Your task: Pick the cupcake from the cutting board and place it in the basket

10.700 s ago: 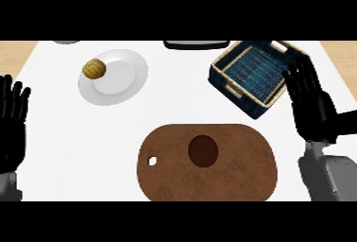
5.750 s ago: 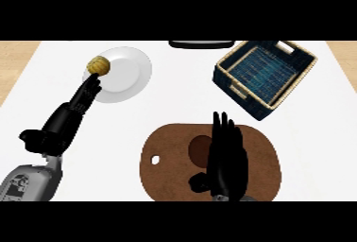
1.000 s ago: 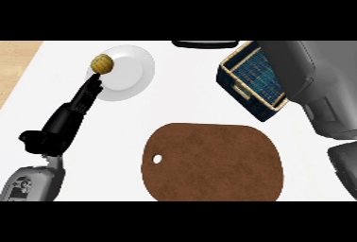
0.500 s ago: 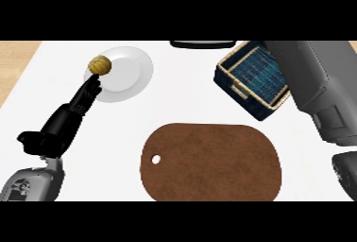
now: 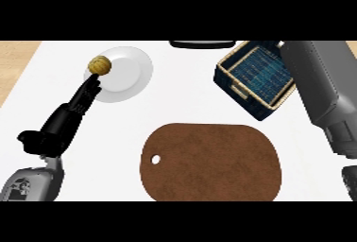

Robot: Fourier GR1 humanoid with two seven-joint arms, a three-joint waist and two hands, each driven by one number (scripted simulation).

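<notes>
Head view. The brown oval wooden cutting board (image 5: 216, 163) lies on the white tabletop (image 5: 174, 104) with no cupcake on it. The grey right forearm (image 5: 324, 90) reaches over the right side of the dark blue woven basket (image 5: 261, 71); its hand, fingers and the cupcake are out of sight, so whether the cupcake is held or released cannot be told. The pick appears done; placing is unconfirmed. The black left hand (image 5: 80, 101) lies with straight fingers on the round white plate (image 5: 129, 71), holding nothing.

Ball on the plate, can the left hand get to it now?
Probably yes: the left hand, fingers straight, reaches the plate edge just below the ball, and nothing stands between them.
</notes>
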